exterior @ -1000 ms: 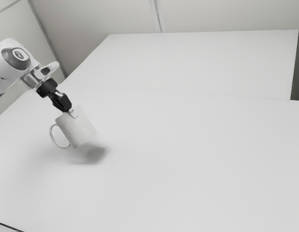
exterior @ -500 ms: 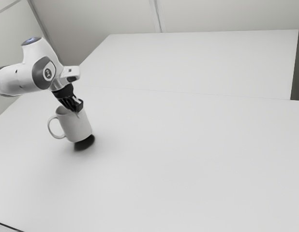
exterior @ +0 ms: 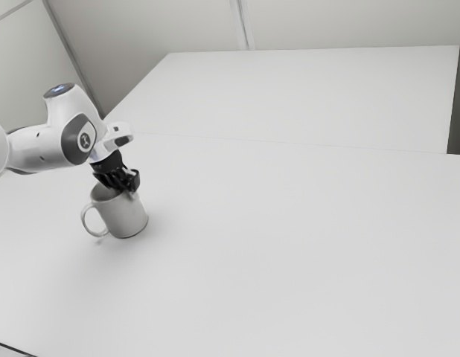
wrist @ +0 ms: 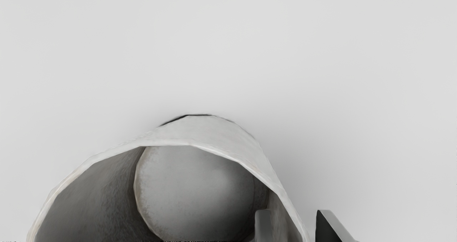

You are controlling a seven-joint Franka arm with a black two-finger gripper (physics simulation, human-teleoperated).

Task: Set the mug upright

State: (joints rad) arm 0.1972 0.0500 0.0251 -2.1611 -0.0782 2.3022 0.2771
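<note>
Mug (exterior: 124, 216) has come down (looking upright) to the table (exterior: 289, 245).

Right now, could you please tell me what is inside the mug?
Inside the mug is one finger of my gripper; much of the mug's floor shows bare. What lies directly behind that finger is covered.

free room beside mug (exterior: 124, 217), claw (exterior: 129, 192) astride rim (wrist: 189, 142)

No readable text, numbers or signs in either view. Small mark (exterior: 85, 140) on the arm's (exterior: 44, 146) gray joint cap (exterior: 71, 141), illegible. Bluish patch (exterior: 59, 89) on the upper cap (exterior: 49, 94), also illegible.
</note>
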